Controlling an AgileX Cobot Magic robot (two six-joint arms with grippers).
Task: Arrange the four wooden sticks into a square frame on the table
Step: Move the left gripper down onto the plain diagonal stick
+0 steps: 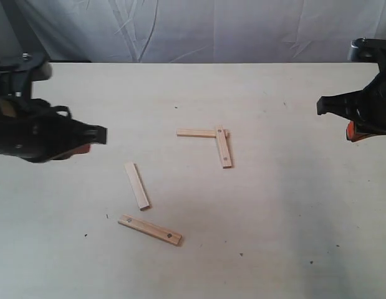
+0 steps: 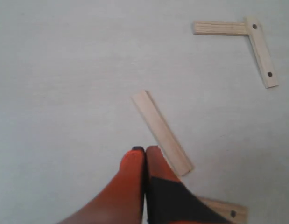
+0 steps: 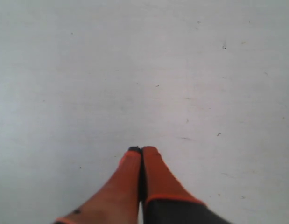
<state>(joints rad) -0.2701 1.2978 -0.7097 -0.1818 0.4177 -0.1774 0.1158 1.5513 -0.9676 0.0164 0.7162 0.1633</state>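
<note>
Four pale wooden sticks lie on the cream table. Two form an L near the middle: a level stick and a holed stick crossing its right end. A plain stick lies loose to the lower left, and another holed stick lies below it. My left gripper hovers at the left, shut and holding nothing, its tips well above the table. At the right edge my right gripper is shut over bare table.
A wrinkled grey-white cloth hangs behind the table's far edge. Small dark specks dot the tabletop.
</note>
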